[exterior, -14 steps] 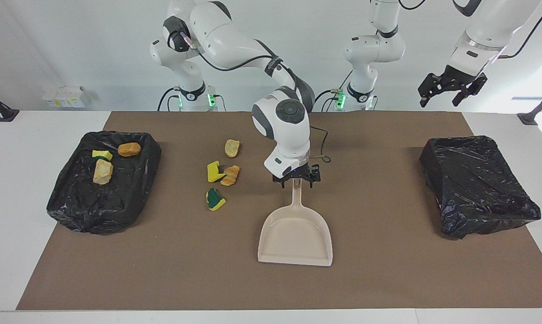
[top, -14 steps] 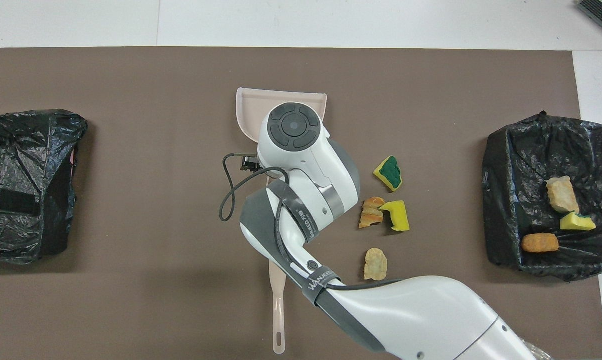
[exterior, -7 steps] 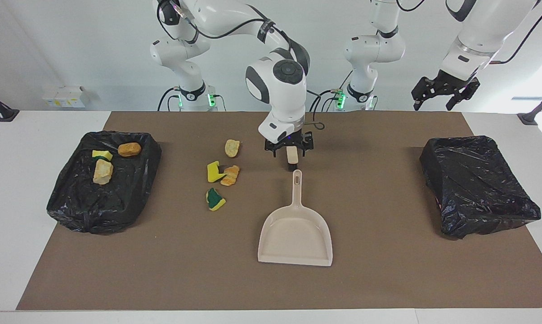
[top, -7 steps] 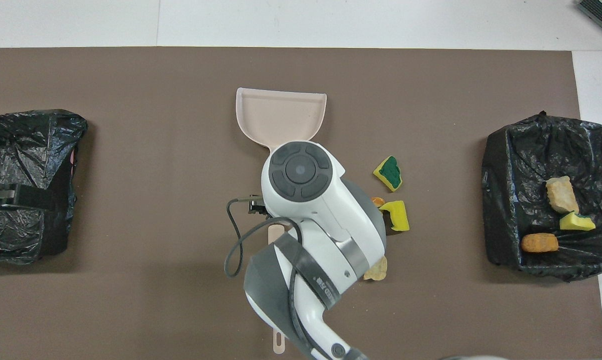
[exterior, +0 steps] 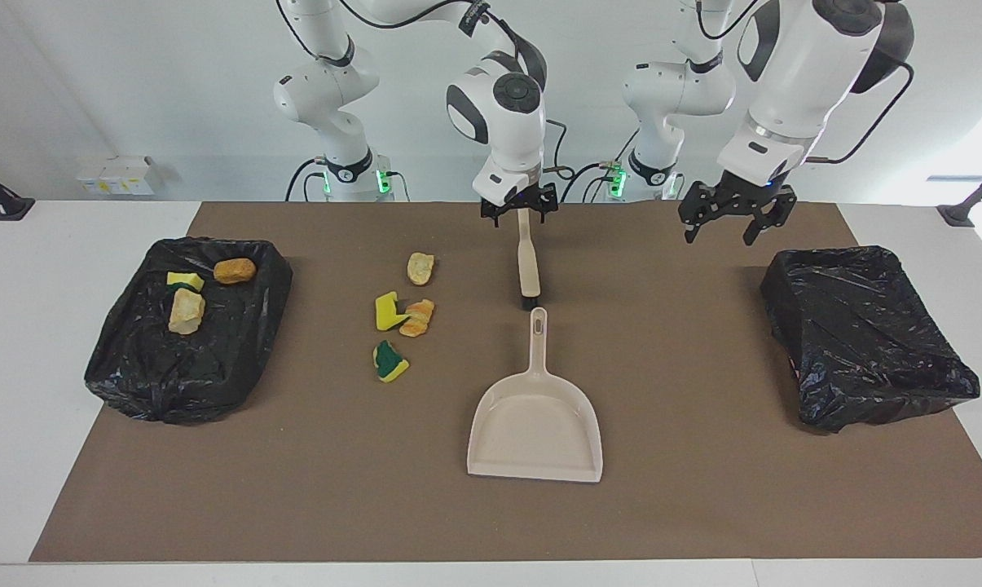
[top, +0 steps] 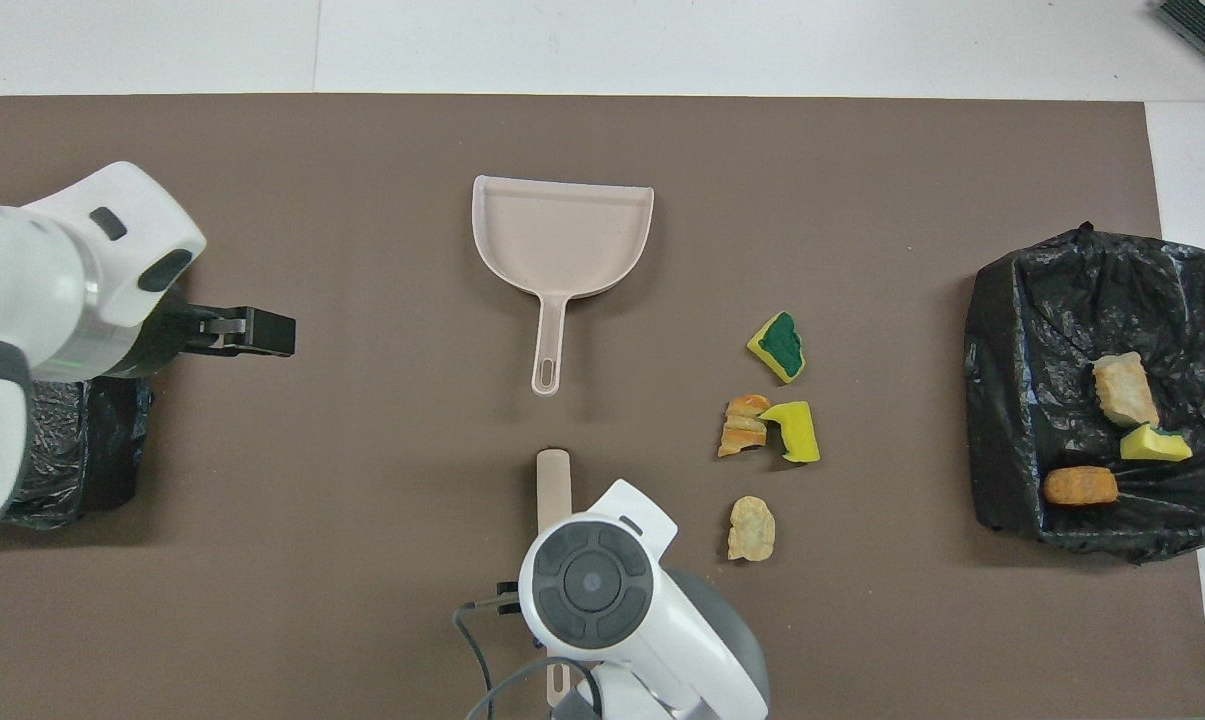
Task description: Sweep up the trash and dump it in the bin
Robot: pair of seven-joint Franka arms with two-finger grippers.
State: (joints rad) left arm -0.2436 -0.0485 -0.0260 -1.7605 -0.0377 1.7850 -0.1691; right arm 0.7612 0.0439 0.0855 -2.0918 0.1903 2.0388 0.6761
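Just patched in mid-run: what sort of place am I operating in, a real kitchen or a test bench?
Most likely a lab test bench, not a kitchen: two arms mounted at a white table with a brown mat, bag-lined bins, staged trash scraps, a dustpan and a brush.

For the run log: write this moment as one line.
right hand open over brush handle | left hand open over mat | dustpan empty | four scraps on mat
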